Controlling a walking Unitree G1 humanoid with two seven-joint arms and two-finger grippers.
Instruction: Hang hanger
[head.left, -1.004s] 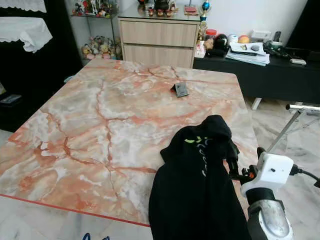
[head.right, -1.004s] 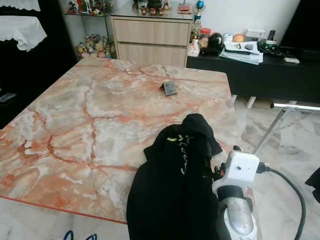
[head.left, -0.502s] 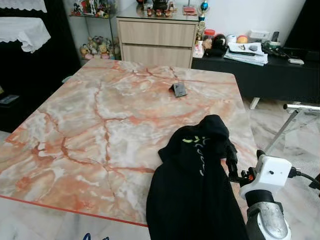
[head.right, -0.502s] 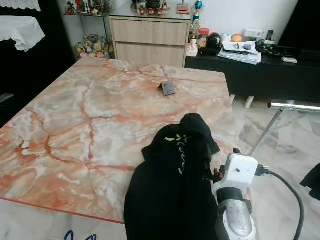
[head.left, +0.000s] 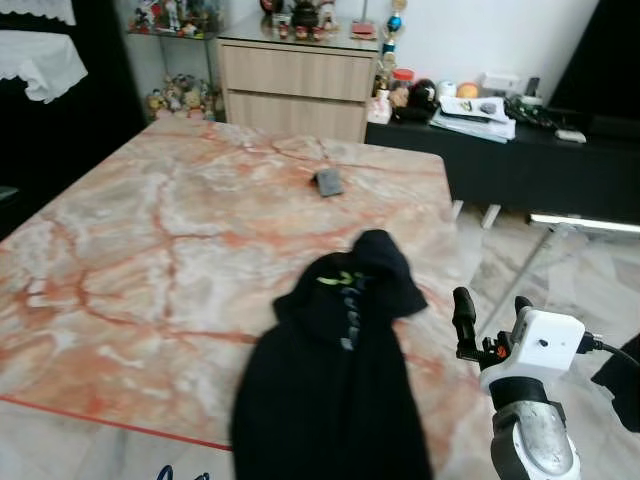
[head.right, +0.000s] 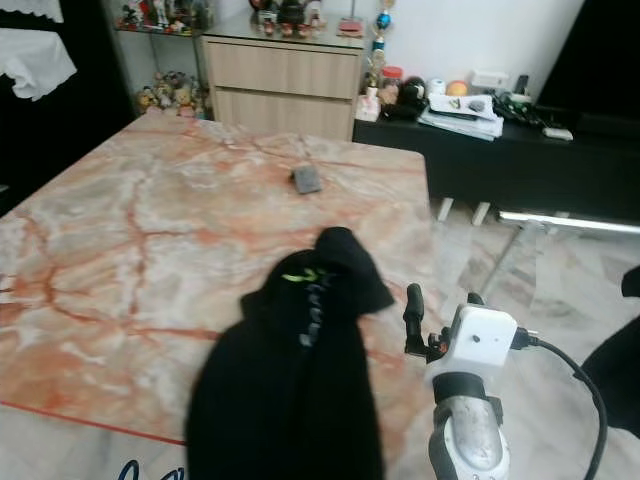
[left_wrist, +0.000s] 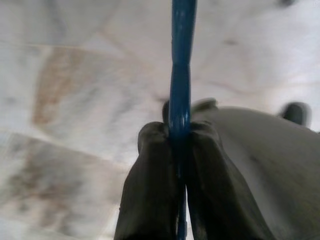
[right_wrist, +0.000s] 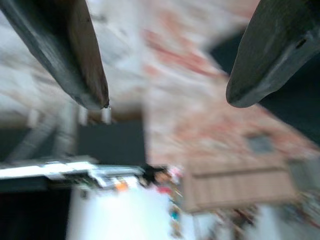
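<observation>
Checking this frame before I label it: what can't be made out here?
- Blue hanger: left gripper is shut on one thin bar; its shape is cut off by the left wrist view's edges.
- Black garment: its lower part runs off the head views.
- Small dark object on the marble table: too small to identify.
- Right wrist view: motion-blurred behind the open right gripper.

— What can't you make out?
— The black garment (head.left: 335, 390) runs off the bottom edge, and it covers part of the table (head.left: 150, 230). The blue hanger (left_wrist: 180, 75) is cut off at the top and bottom of the left wrist view.
— The right wrist view?
— Smeared. The cabinet (right_wrist: 235, 185) is only a blur there. The small dark object (head.left: 328, 182) on the table is too small to identify.
</observation>
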